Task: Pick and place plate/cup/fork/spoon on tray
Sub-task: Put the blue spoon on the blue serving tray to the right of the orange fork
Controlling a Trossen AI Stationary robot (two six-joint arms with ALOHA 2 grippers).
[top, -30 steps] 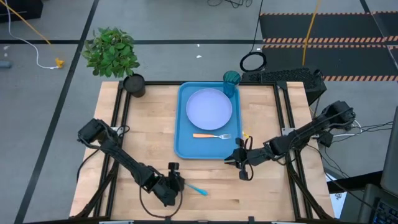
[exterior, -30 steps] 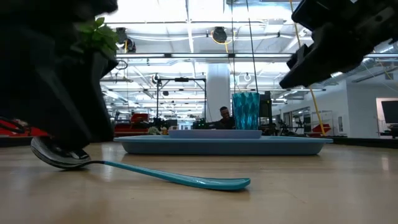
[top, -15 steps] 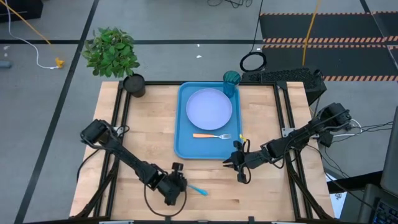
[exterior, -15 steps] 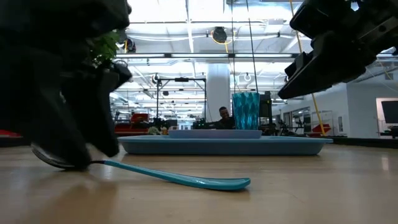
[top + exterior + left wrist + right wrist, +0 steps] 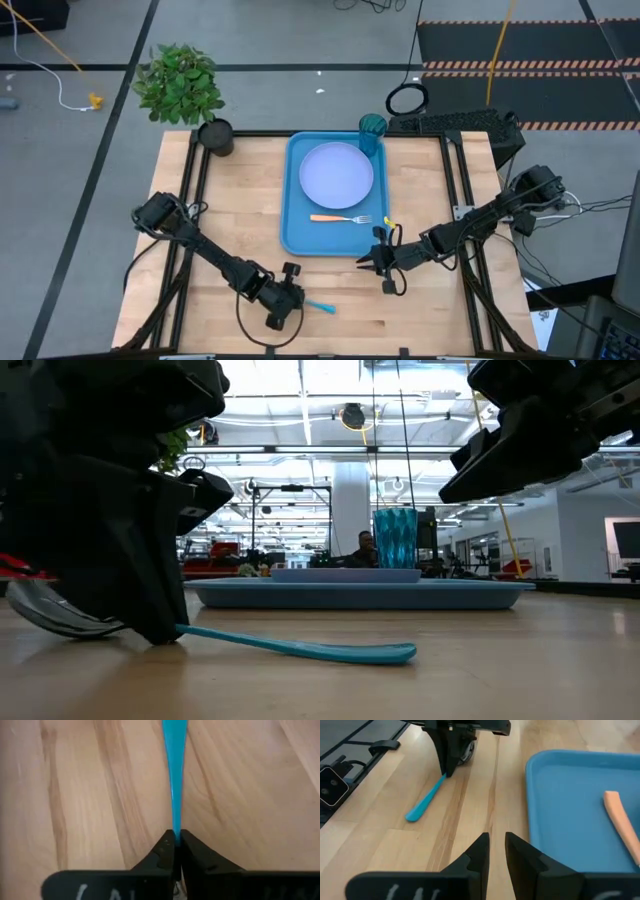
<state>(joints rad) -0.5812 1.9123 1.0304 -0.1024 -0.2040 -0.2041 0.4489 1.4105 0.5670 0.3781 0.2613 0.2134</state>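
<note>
The spoon (image 5: 320, 306), with its light-blue handle, lies on the wood near the table's near edge, left of the middle. My left gripper (image 5: 290, 300) is shut on it. The blue tray (image 5: 298, 238) sits at the far middle. On it lie the pale plate (image 5: 337, 173) and the orange-handled fork (image 5: 340, 218). The teal cup (image 5: 372, 130) stands at the tray's far right corner. My right gripper (image 5: 378, 262) hovers off the tray's near right corner. Its fingers stand slightly apart with nothing between them (image 5: 496, 840). My left gripper pinches the spoon's handle (image 5: 175, 827) between its two fingers, at the end next to the bowl. The fingers (image 5: 160, 625) come down from above and close on the handle's two sides. The spoon lies on the table, its bowl (image 5: 60, 622) behind the fingers and its handle end (image 5: 400, 653) on the wood.
A potted plant (image 5: 180, 85) in a black pot (image 5: 216, 135) stands at the table's far left corner. Bare wood stretches between the tray and the near edge. A person (image 5: 365, 548) sits in the room far behind the table.
My left gripper has moved a little toward the table's right, from over the spoon's bowl to the handle beside it, and has shut on the handle. The spoon has slid slightly rightward but still lies on the table.
</note>
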